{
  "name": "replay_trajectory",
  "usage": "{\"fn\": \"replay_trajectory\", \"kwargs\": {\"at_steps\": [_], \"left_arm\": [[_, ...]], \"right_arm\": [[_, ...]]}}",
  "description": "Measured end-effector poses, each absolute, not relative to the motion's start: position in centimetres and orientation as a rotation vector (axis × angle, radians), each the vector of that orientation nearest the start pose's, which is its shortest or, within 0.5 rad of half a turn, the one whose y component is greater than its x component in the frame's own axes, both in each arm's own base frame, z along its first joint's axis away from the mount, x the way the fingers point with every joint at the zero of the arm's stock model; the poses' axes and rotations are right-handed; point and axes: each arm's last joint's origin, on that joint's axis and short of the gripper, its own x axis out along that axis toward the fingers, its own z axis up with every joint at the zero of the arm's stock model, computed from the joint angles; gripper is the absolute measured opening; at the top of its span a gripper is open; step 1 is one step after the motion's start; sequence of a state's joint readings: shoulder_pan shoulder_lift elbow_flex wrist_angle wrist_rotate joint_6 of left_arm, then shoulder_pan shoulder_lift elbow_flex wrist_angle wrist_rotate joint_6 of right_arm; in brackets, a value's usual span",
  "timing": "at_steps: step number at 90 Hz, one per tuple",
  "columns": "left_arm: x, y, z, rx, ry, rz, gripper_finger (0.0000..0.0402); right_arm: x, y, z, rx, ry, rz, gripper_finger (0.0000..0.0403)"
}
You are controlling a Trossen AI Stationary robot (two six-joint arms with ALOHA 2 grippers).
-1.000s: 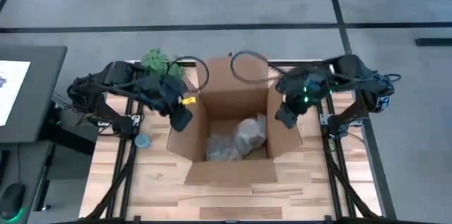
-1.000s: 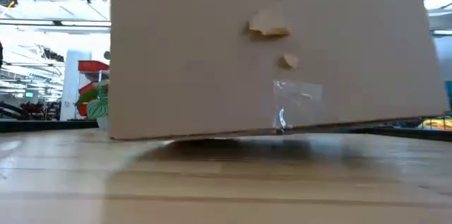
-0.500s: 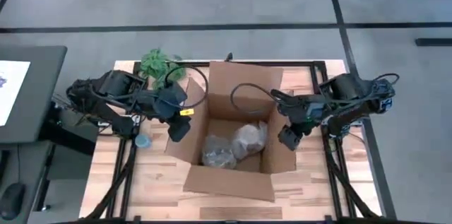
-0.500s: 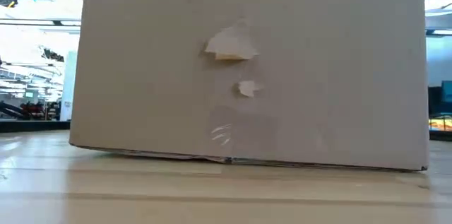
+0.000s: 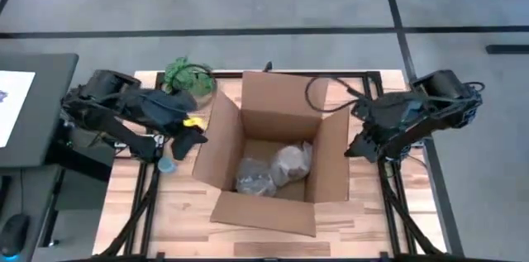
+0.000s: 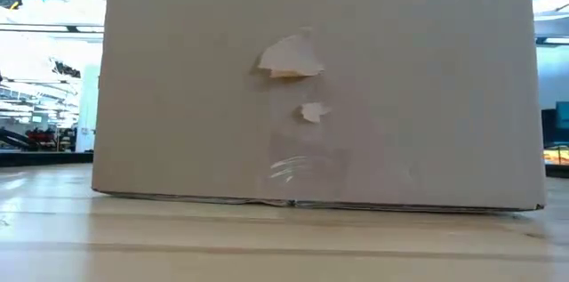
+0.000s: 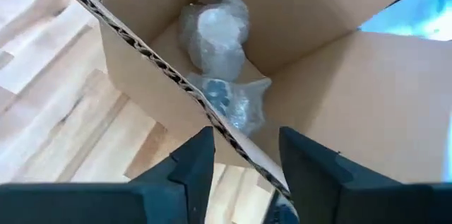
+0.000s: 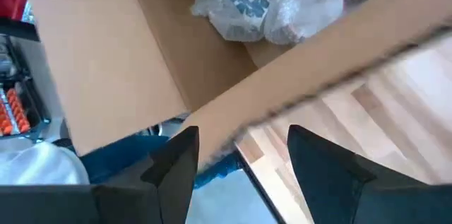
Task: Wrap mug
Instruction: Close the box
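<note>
Cardboard box (image 5: 269, 159) sits flat on the table (image 5: 388, 212) in the high view with two bubble-wrapped bundles (image 5: 273, 171) inside, and both arms have drawn back from its side flaps, left gripper (image 5: 188, 140) and right gripper (image 5: 357, 148) now outside the walls. Low view shows only the box's front wall, settled since a second ago. Each wrist view shows spread, empty fingers (image 7: 194, 164) beside a flap, so the wrapped mug looks packed and released.

A green plant (image 5: 188, 75) stands at the desk's (image 5: 190, 212) far left corner. A small blue cap (image 5: 167, 165) lies on the wood near the left edge, well apart from the plant.
</note>
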State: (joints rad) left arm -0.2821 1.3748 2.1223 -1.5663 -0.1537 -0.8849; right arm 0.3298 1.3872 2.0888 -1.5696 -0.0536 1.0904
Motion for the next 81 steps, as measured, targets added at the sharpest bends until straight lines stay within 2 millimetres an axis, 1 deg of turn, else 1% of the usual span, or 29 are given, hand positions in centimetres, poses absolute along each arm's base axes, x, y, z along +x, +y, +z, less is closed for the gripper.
{"fn": "replay_trajectory", "kwargs": {"at_steps": [6,13,18,22,28,36,46,51,57,61,66,75,81], "left_arm": [[15.5,-4.1,50.7,-0.707,0.774,0.217,0.0157],[14.6,-3.9,51.0,-0.779,0.765,0.208,0.0155],[14.5,-3.9,51.0,-0.830,0.770,0.211,0.0145],[14.7,-4.1,50.7,-0.837,0.788,0.214,0.0131],[15.4,-4.6,49.7,-0.820,0.846,0.219,0.0105],[16.6,-5.3,47.7,-0.773,0.940,0.238,0.0065],[17.6,-5.5,45.0,-0.719,1.036,0.317,0.0019],[17.9,-5.6,44.1,-0.698,1.051,0.348,0.0008],[18.2,-5.7,43.5,-0.673,1.058,0.375,0.0007],[18.2,-5.8,43.6,-0.671,1.055,0.365,0.0008],[18.0,-6.0,44.2,-0.677,1.036,0.340,0.0007],[17.4,-6.3,46.1,-0.696,0.960,0.257,0.0002],[16.8,-6.4,47.7,-0.716,0.897,0.188,0.0000]], "right_arm": [[16.3,6.2,49.7,0.887,0.957,-0.109,0.0207],[15.1,6.6,50.0,0.902,0.994,-0.015,0.0204],[14.3,7.1,50.2,0.926,1.037,0.049,0.0198],[14.0,7.6,50.2,0.940,1.071,0.082,0.0191],[14.1,8.4,49.7,0.940,1.117,0.085,0.0176],[14.7,9.3,48.1,0.915,1.192,0.042,0.0149],[15.9,9.8,45.5,0.873,1.232,-0.103,0.0109],[16.2,9.8,44.8,0.852,1.229,-0.154,0.0090],[16.5,9.9,44.2,0.837,1.221,-0.191,0.0070],[16.5,9.9,44.1,0.839,1.216,-0.209,0.0060],[16.6,9.9,44.1,0.843,1.212,-0.210,0.0051],[16.5,9.9,44.3,0.848,1.204,-0.202,0.0040],[16.4,9.8,44.5,0.852,1.196,-0.194,0.0036]]}}
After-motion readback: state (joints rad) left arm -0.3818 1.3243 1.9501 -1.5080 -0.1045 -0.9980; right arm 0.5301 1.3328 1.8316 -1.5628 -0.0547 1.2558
